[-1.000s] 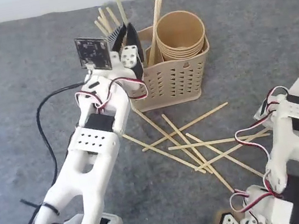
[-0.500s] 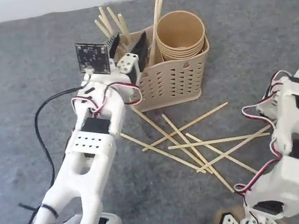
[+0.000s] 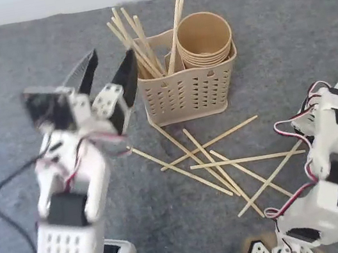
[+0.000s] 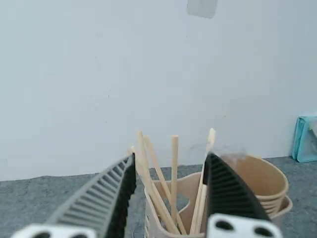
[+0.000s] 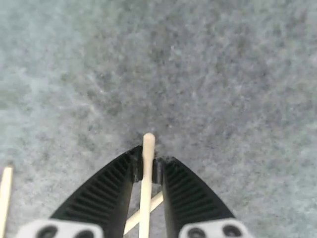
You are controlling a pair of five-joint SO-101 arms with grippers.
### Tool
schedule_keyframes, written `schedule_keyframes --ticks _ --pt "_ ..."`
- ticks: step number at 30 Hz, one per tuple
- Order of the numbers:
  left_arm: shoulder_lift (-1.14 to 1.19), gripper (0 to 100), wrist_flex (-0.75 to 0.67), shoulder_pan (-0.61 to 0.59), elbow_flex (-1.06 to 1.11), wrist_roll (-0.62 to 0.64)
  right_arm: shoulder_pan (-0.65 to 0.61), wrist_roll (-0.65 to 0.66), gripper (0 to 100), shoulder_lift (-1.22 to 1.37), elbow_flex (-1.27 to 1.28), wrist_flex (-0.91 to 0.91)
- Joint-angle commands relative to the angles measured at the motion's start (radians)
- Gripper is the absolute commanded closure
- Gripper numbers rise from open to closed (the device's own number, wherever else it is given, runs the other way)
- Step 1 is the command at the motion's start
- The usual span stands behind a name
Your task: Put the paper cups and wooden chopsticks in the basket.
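Pinching a pale wooden chopstick (image 5: 146, 191) along its jaws, right gripper (image 5: 147, 166) lies well apart from beige perforated basket (image 3: 183, 93); spread left gripper (image 3: 111, 53) nearer.

Left fingers (image 4: 106, 196) spread wide, held high; right fingers (image 5: 104, 193) low, clamped on a chopstick (image 5: 146, 144).

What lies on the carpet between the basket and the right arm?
In the high view, loose wooden chopsticks lie scattered and crossing on the carpet between the basket and the right arm. The right gripper is shut on one chopstick.
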Motion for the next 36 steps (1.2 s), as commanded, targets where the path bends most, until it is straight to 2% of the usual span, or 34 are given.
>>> schedule_keyframes --ticks 1,5,11,16,19,25,31,36 --pt "-0.092 79 0.178 -0.009 -0.027 -0.005 0.01 -0.008 99.0 -0.219 0.021 0.001" --pt "-0.095 79 0.339 -0.051 -0.01 -0.005 0.01 -0.006 99.1 -0.414 0.025 0.081" --pt "-0.097 79 0.368 -0.068 0.108 -0.008 0.01 0.031 99.1 -0.796 0.011 0.142" --pt "-0.097 79 0.362 -0.063 0.222 -0.009 0.005 0.052 99.1 -1.02 -0.12 0.205" --pt "-0.103 79 0.367 -0.034 0.274 -0.009 -0.004 0.049 99.1 -1.026 -0.272 0.248" --pt "-0.104 79 0.361 0.078 0.372 -0.029 -0.119 0.034 99.1 -0.911 -0.583 0.252" --pt "-0.095 79 0.261 0.104 0.467 -0.08 -0.274 -0.021 99.1 -0.799 -0.824 0.13" --pt "-0.095 79 0.219 0.153 0.512 -0.081 -0.435 -0.023 99.1 -0.7 -0.888 -0.054"
